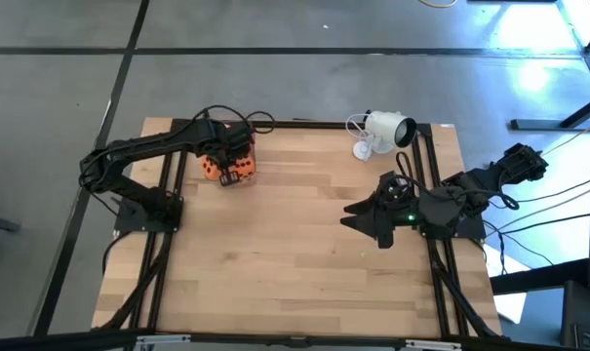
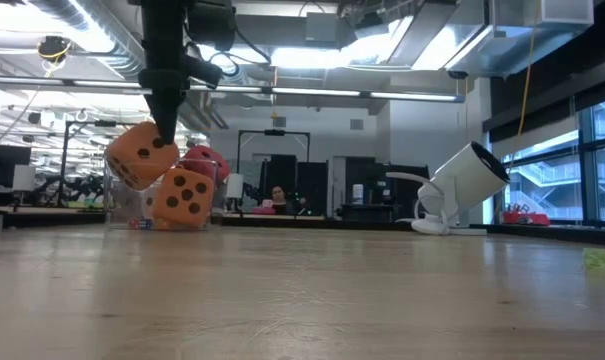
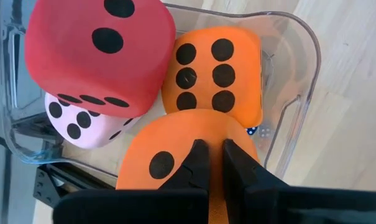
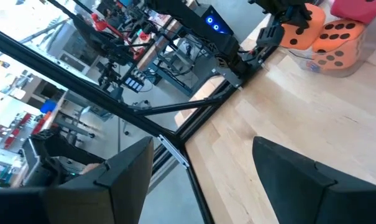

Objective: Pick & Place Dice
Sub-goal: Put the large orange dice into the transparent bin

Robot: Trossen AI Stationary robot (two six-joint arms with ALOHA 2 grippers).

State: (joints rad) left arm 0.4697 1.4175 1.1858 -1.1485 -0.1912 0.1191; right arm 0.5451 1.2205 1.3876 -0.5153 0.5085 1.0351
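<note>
**Left tool has an orange die pinched above the bin: watch for a slip**

Your left tool (image 3: 209,163) is clamped on a pinch of one orange die (image 2: 140,155), which hangs tilted above the clear bin (image 3: 293,93) at the far left of the tabletop (image 1: 304,244). The second orange die (image 3: 217,68), the red die (image 3: 100,53) and the pale pink die (image 3: 82,121) sit packed together in that bin.

The grip takes only a fold of soft material, so a quick swing could let the die slide free. It also hangs close to the red die; dragging sideways may tip the bin.

Your right tool (image 4: 200,162) waits with fingers spread wide, holding nothing, at the tabletop's right edge near the white camera (image 1: 384,132).
</note>
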